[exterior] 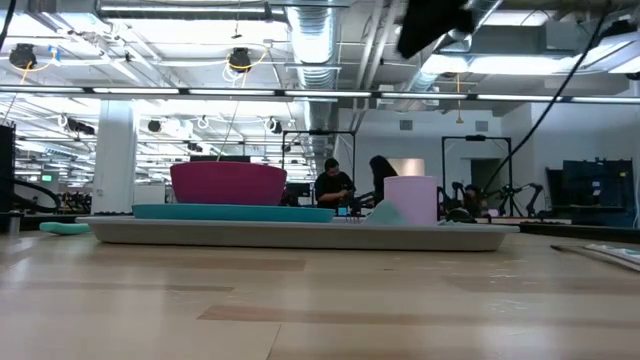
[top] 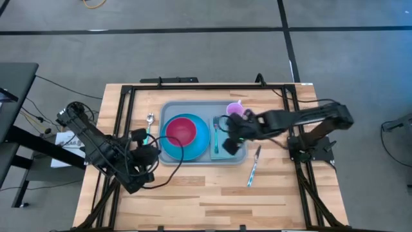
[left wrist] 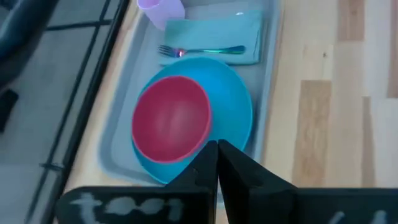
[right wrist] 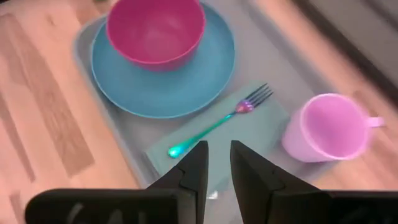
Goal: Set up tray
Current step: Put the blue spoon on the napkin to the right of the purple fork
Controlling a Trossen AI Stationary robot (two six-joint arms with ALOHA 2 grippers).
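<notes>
High view: right tool (top: pixel 230 136), slightly spread and empty, hangs over tray (top: pixel 193 160) at 3 o'clock; left tool (top: pixel 147 154) pressed together at 9.

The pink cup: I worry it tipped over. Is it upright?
Upright. The pink cup stands on the tray with its mouth facing up, empty, beside the napkin.

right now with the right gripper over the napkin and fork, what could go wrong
The right gripper hangs open well above the fork lying on the napkin; a low pass could knock the fork askew or drag the napkin. The pink cup stands close beside the napkin, so a sideways swing might tip it. The knife and spoon lie on the table outside the tray, so the setting looks unfinished.
</notes>
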